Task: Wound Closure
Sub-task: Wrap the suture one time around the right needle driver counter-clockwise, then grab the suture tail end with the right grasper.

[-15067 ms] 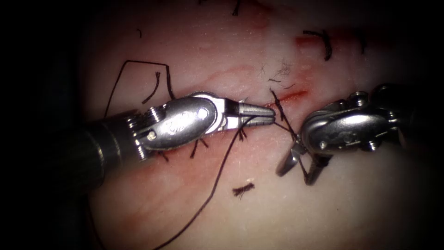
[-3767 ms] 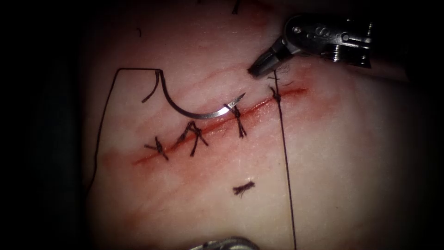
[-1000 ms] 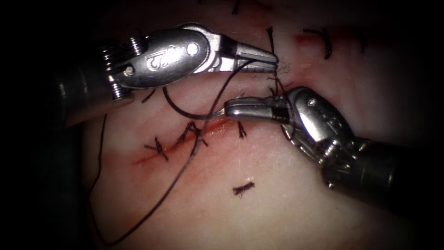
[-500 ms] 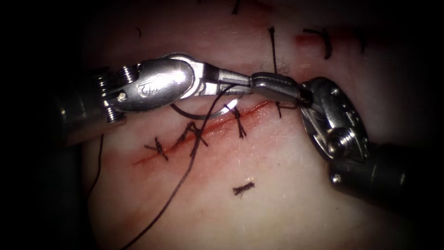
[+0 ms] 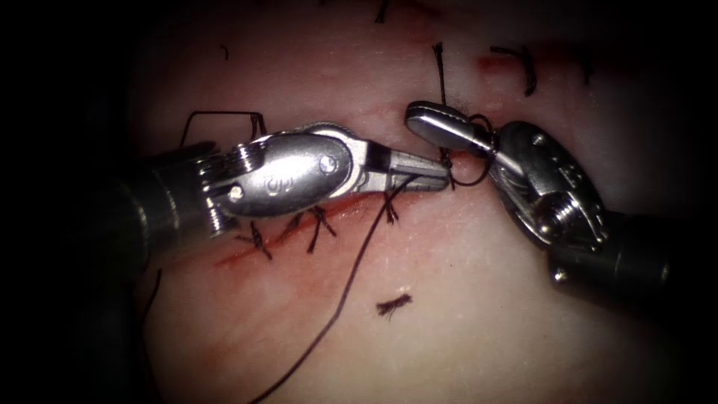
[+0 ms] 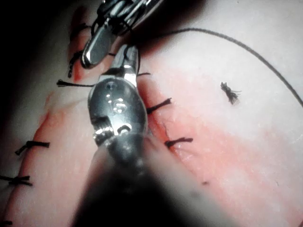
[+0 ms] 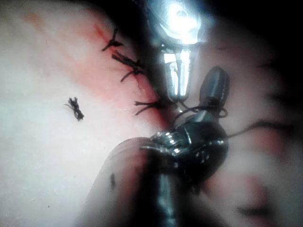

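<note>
You can make out one engraved mark in the endoscope view. It is a short group of curled characters on the polished wrist housing of the left tool (image 5: pixel 430 173), a little left of the frame's centre. Glare smears it, so you cannot read it for certain. The right tool (image 5: pixel 428 124) carries faint stamped marks on its housing at the right of the frame, too small to read.

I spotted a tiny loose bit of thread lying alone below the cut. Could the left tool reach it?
Probably yes: the loose bit lies on bare tissue. But the left tool is shut on the long thread.
</note>
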